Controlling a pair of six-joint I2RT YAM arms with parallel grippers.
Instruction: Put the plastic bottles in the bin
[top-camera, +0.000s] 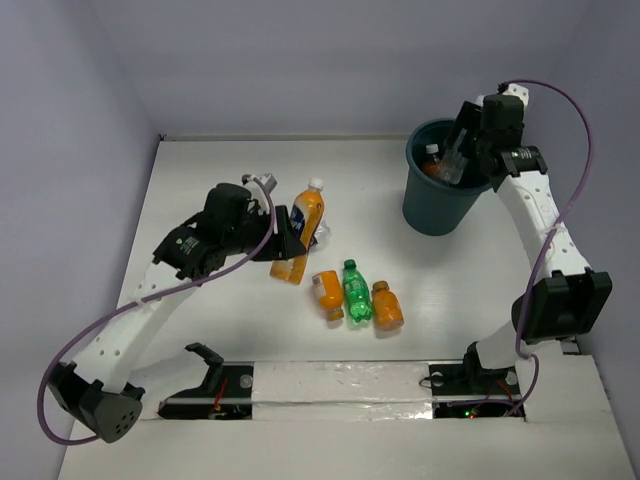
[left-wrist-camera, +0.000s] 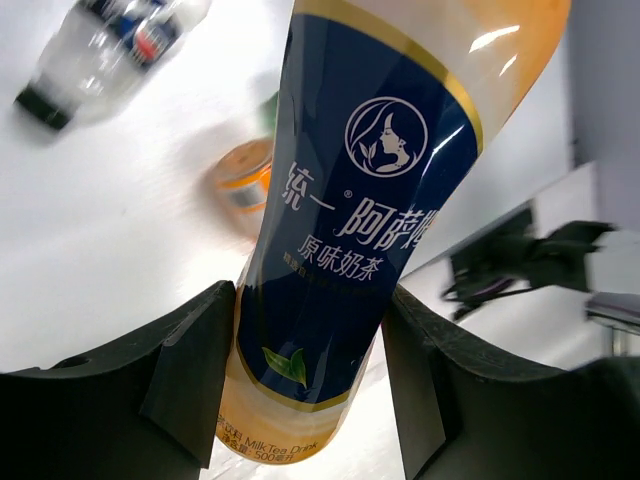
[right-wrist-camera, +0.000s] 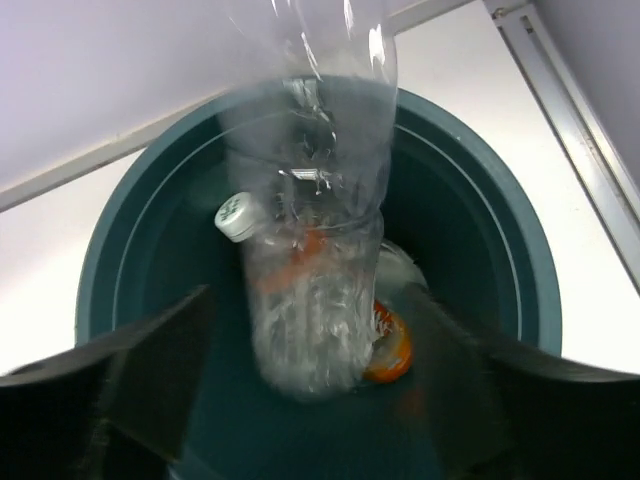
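My left gripper is shut on the blue-labelled orange bottle, which is tilted with its cap away from me. In the left wrist view both fingers press against its label. My right gripper is open over the teal bin. In the right wrist view the clear ribbed bottle is blurred between the spread fingers, inside the bin's rim and touching neither finger. An orange bottle lies in the bin. Two orange bottles and the green one lie mid-table. The tiny clear bottle lies behind the held bottle.
White walls close the table at the back and both sides. The bin stands at the far right near the back wall. A black fixture sits at the near edge by the left arm's base, and a white strip runs between the two bases.
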